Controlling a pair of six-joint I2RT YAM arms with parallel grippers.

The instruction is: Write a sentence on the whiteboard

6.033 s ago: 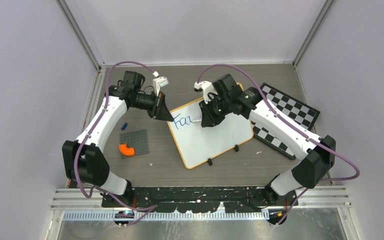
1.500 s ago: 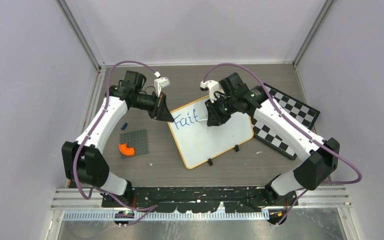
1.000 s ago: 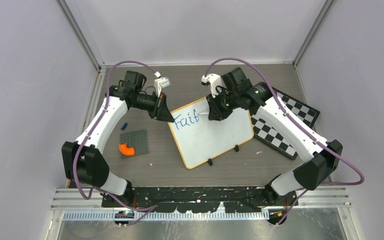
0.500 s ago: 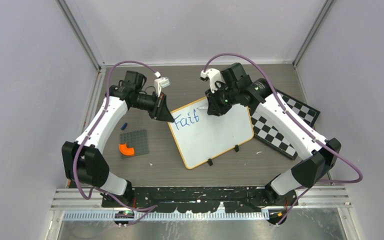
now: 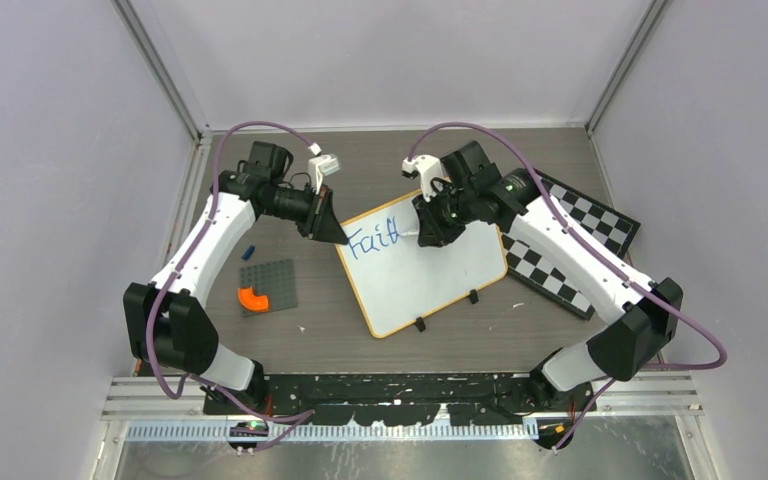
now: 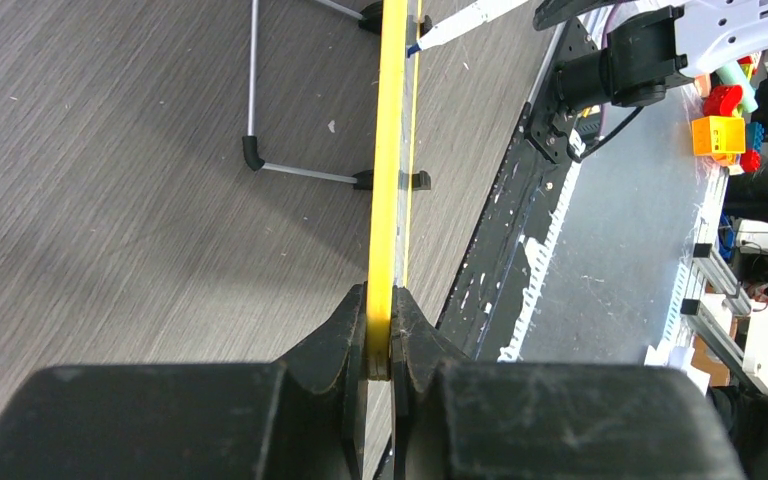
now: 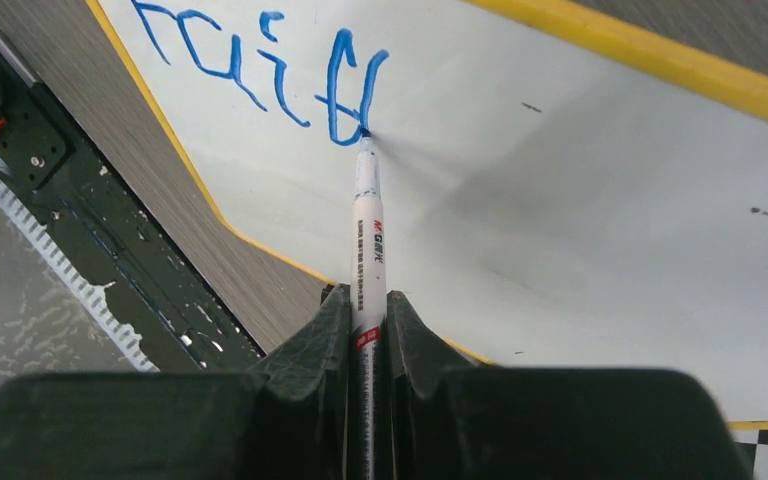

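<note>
**slim white marker (image 7: 367, 225) tip on the large white, orange-yellow-framed whiteboard (image 5: 430, 280)**

the whiteboard sits on the dark wood-grain table (image 5: 360, 160) between your two arms. your left gripper (image 6: 381, 325) is clamped on the yellow frame at the whiteboard's left corner. your right gripper (image 7: 367, 300) is clenched around the marker, and its blue tip touches the last stroke of the blue handwriting (image 7: 260, 70). a black-and-white checkered board (image 5: 570, 250) lies just beside the whiteboard's right edge.

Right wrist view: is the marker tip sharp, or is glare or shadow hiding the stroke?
Right wrist: marker tip and blue letters sharp, no glare, only a soft grey shadow on the whiteboard beside the tip; top external: evenly lit, letters small but legible.
</note>
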